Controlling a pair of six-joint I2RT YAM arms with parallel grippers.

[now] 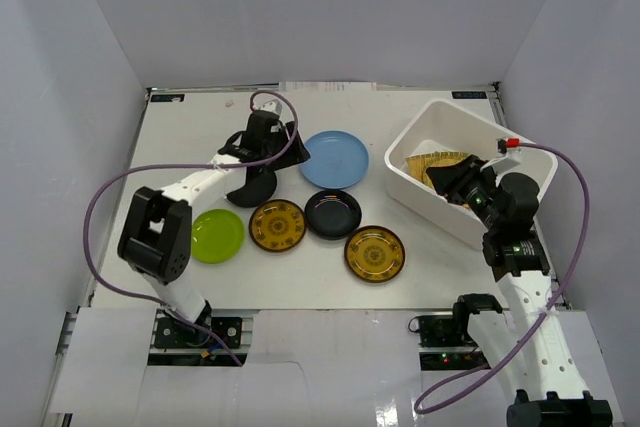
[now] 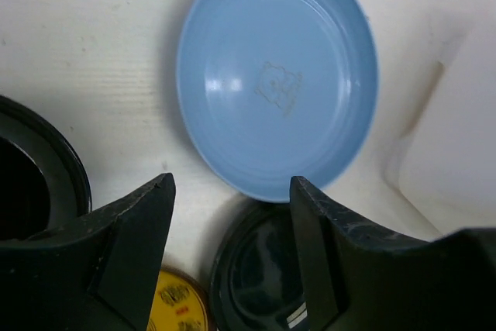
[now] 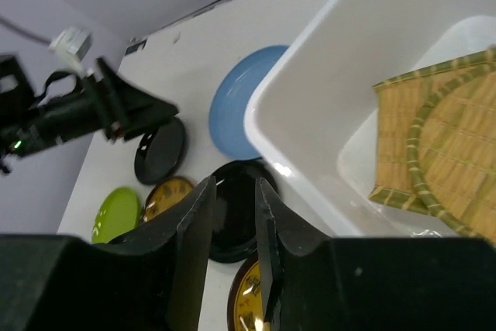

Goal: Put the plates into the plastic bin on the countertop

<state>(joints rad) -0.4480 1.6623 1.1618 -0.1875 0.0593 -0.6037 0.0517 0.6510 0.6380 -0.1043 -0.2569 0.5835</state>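
Observation:
The white plastic bin (image 1: 470, 157) stands at the right of the countertop (image 1: 180, 147) and holds a tan woven plate (image 1: 435, 162), seen closer in the right wrist view (image 3: 442, 145). On the countertop lie a light blue plate (image 1: 334, 158), a black plate (image 1: 332, 213), two amber plates (image 1: 277, 224) (image 1: 374, 253) and a lime green plate (image 1: 217, 235). A second black plate (image 1: 255, 187) sits tilted beneath the left arm. My left gripper (image 2: 232, 182) hangs open and empty just short of the blue plate (image 2: 277, 75). Above the bin's near rim, my right gripper (image 3: 232, 184) shows a narrow empty gap.
White walls enclose the countertop on three sides. A purple cable (image 1: 100, 207) loops along the left arm and another (image 1: 575, 237) along the right. The bin's wall (image 2: 457, 137) lies close to the right of the blue plate.

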